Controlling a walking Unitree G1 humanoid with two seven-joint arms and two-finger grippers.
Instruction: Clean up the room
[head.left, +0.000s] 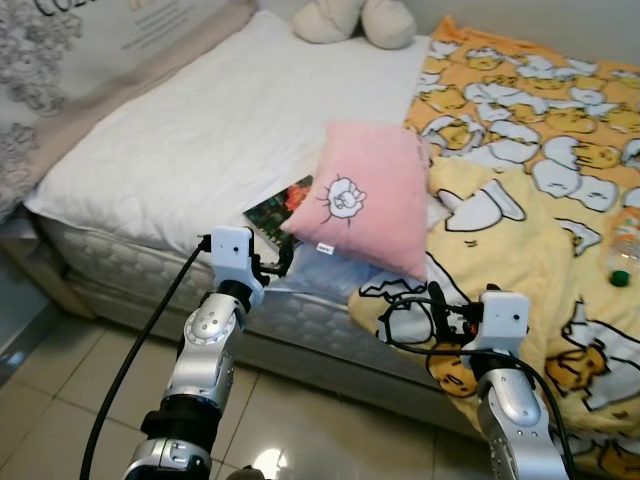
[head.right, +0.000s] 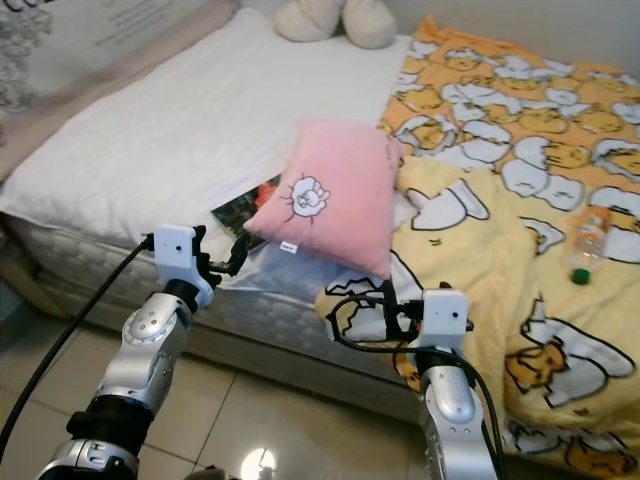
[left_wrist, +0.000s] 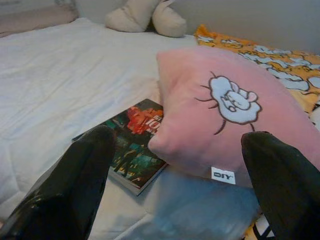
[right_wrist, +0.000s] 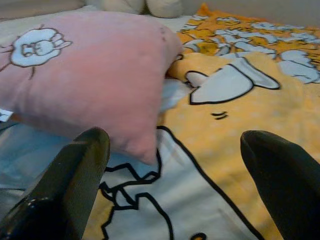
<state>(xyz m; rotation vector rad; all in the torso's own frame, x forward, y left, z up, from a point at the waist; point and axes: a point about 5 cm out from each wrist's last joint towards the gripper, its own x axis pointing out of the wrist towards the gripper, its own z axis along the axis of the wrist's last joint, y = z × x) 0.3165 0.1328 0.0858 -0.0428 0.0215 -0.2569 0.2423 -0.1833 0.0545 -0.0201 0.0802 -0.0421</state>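
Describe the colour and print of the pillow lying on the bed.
The pillow is plain pink with a small white cartoon sheep outlined in dark lines; the left wrist view shows it best.

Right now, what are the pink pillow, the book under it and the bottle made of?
The pink pillow looks like soft plush fabric: matte, fuzzy, with a small sewn-on tag. The book seems to be paper with a glossy printed cover, since it catches a slight sheen. The bottle is probably clear plastic with an orange label and a green cap, though it is too small to be sure.
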